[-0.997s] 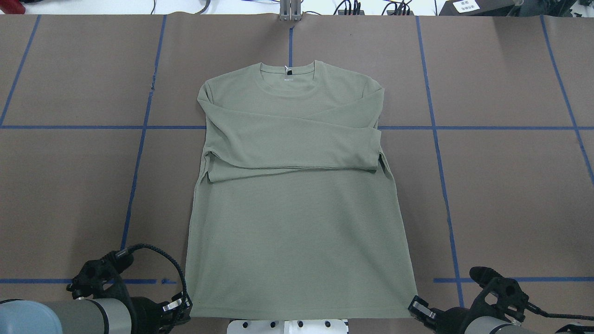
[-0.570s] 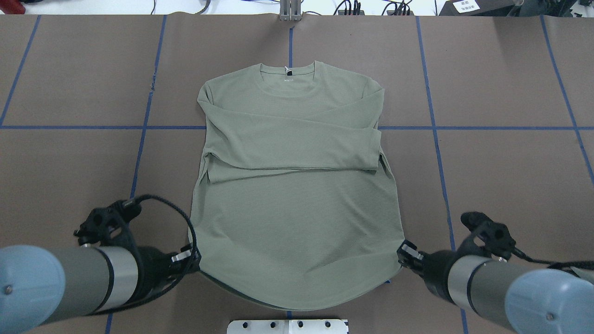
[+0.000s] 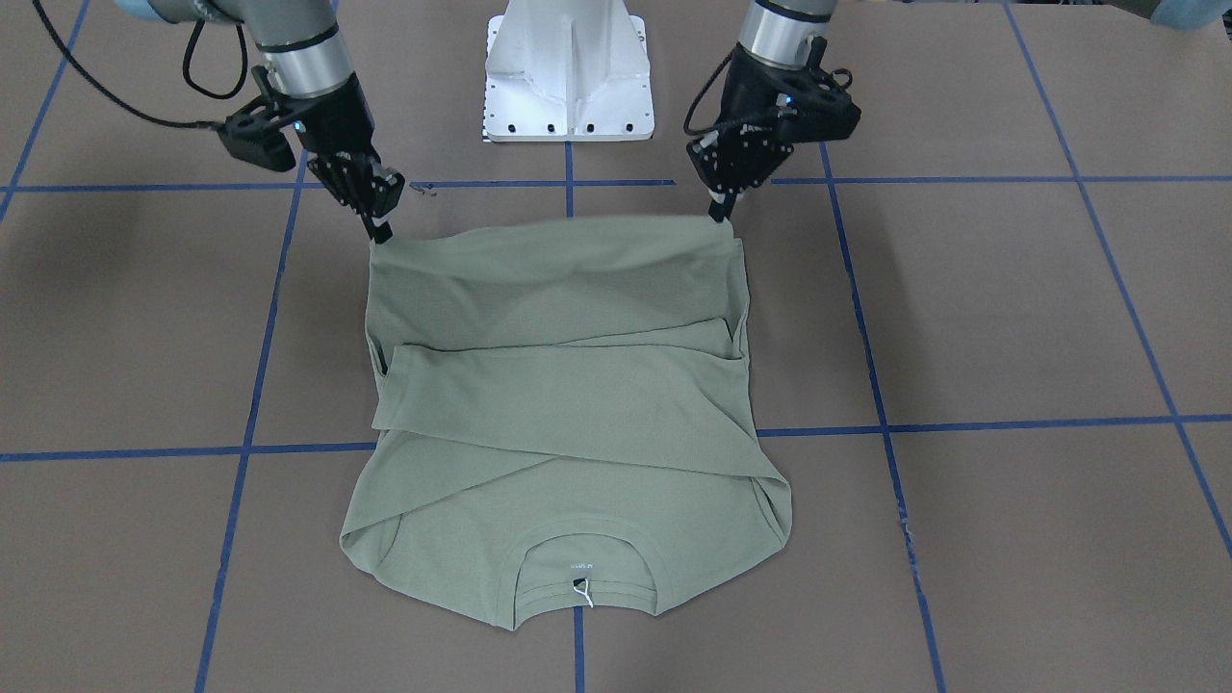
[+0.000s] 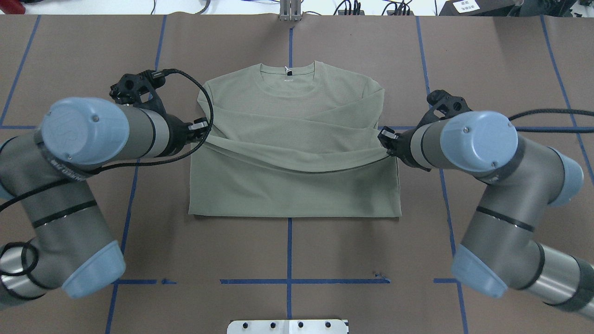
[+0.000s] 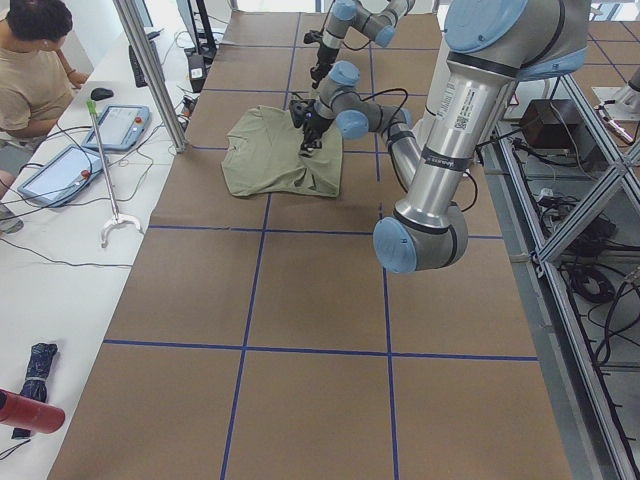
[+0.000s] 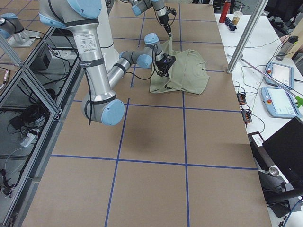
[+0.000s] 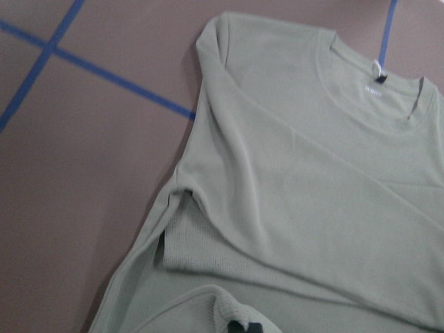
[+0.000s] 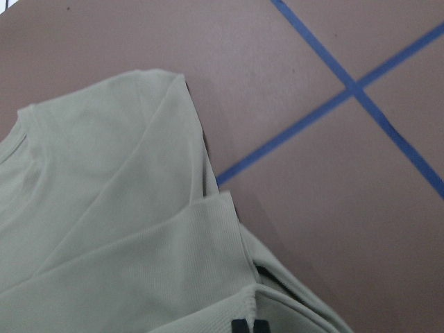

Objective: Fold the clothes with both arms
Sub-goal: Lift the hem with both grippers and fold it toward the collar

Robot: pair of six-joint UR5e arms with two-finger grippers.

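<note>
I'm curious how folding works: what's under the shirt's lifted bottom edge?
More shirt, doubled beneath, with the crossed sleeves partly showing. The sleeve parts beneath the raised hem are covered.

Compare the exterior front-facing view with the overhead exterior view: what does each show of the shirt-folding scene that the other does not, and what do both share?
Only the front-facing view shows the whole white pedestal base and the jaws of the left arm and right arm pinching the raised hem corners of the green shirt. Only the overhead view shows both arms' elbows, the shirt's folded edge nearest the robot, and loose cables along the picture's top. Both show the sleeves crossed over the chest, the collar tag and the blue tape grid.
</note>
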